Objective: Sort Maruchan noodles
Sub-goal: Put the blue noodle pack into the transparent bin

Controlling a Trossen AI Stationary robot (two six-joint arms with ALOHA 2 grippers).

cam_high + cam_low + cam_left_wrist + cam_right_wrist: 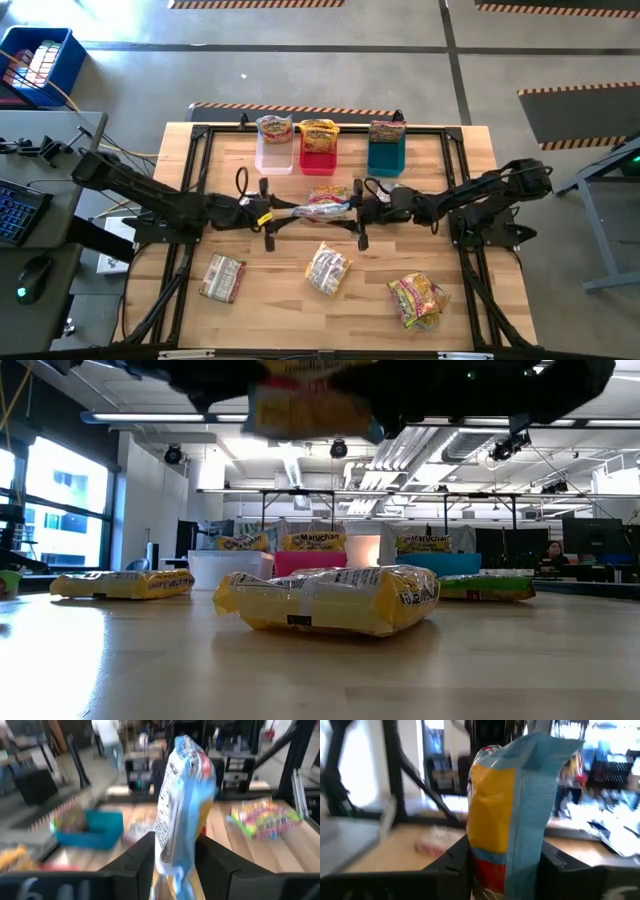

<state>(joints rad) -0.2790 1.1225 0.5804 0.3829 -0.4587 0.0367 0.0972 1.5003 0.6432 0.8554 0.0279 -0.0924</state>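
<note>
One Maruchan noodle packet (328, 203), yellow and red on one face and pale blue-white on the other, hangs in the air over the table's middle between my two grippers. My right gripper (505, 865) is shut on its right end. My left gripper (175, 865) stands at its left end with a finger on each side, jaws parted. The low view shows the packet (310, 405) high up under both arms. Four more packets (222, 277) (327, 268) (418, 298) lie on the near half of the table. My left gripper's fingers (142, 857) flank the packet's left end (172, 845), coming level from the table's left; I cannot tell whether they touch it. My right gripper pinches the packet's right end (507, 845) between its two fingers, level, from the table's right. The packet is lifted clear of the table and stands on edge between the fingers.
Along the far edge stand a clear bin (275, 150), a red bin (319, 155) and a teal bin (386, 155), each with packets upright in it. A black frame rail (200, 200) borders the table. A person sits far off in the room (553, 552).
</note>
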